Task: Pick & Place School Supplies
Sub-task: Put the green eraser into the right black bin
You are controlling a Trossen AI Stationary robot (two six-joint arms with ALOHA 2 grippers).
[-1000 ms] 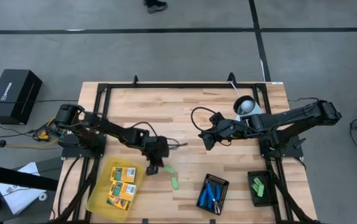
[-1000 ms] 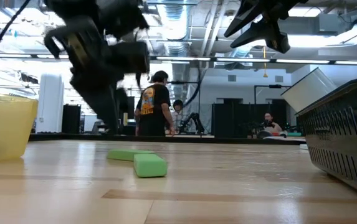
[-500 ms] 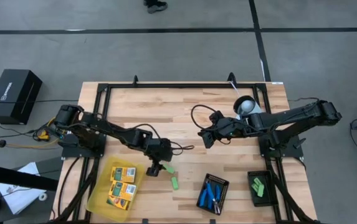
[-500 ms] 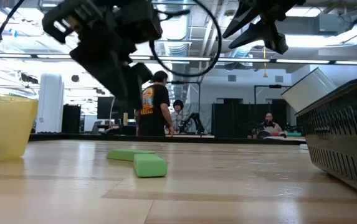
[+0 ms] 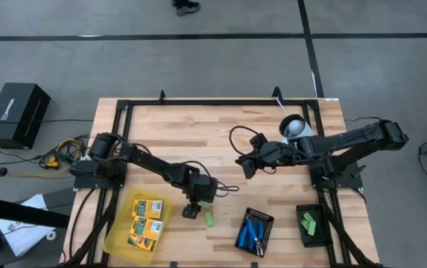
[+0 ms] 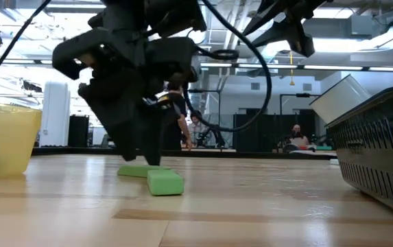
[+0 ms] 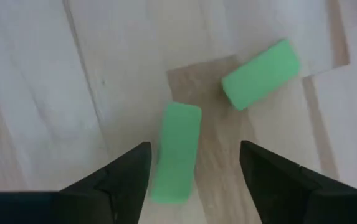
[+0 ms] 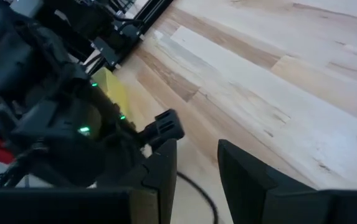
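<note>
left gripper [image 7: 190, 163] jaws apart, low over green block [image 7: 177, 152] on desk [image 5: 220, 141], second block [image 7: 260, 73] just beside | straddle one block lengthwise, avoid nudging neighbour | vs earlier: jaws were together, arm moved nearer | right gripper [image 5: 245, 167] raised mid-desk, jaws part-open, empty

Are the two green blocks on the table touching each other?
Apart. The left wrist view shows bare wood between the near green block and the far green block.
</note>
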